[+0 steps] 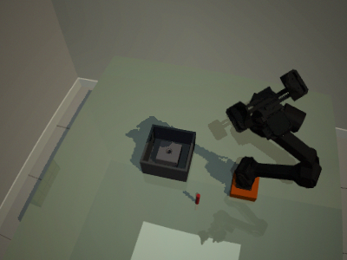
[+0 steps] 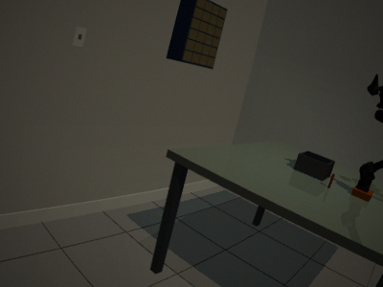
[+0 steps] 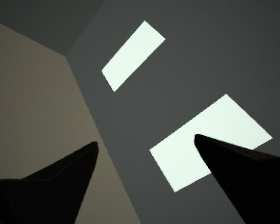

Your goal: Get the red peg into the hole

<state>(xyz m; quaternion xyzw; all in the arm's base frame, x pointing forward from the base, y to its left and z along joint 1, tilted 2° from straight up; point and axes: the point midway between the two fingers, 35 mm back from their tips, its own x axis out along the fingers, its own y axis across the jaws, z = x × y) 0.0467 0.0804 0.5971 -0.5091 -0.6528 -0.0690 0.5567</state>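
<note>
The red peg (image 1: 198, 198) (image 2: 331, 181) stands upright on the table, just outside the box. The open dark box (image 1: 165, 172) (image 2: 308, 165) stands beside it. Inside the box, a grey plate (image 1: 173, 158) lies at the bottom with a small dark hole (image 1: 168, 151) near its middle. My gripper (image 1: 266, 100) (image 3: 146, 142) is wide open with nothing between its fingers. It is raised high above the table on the far side from the peg, facing the walls and ceiling. Only part of it shows at the right edge of the exterior view. The wrist view shows neither peg nor box.
The arm's orange base (image 1: 244, 194) (image 2: 362, 194) stands on the greenish table (image 1: 100, 126) (image 2: 230, 165), to the right of the peg and box. Bright light patches (image 3: 133, 56) show in the wrist view. A blue and tan block (image 2: 205, 33) is at the wall, far from the arm.
</note>
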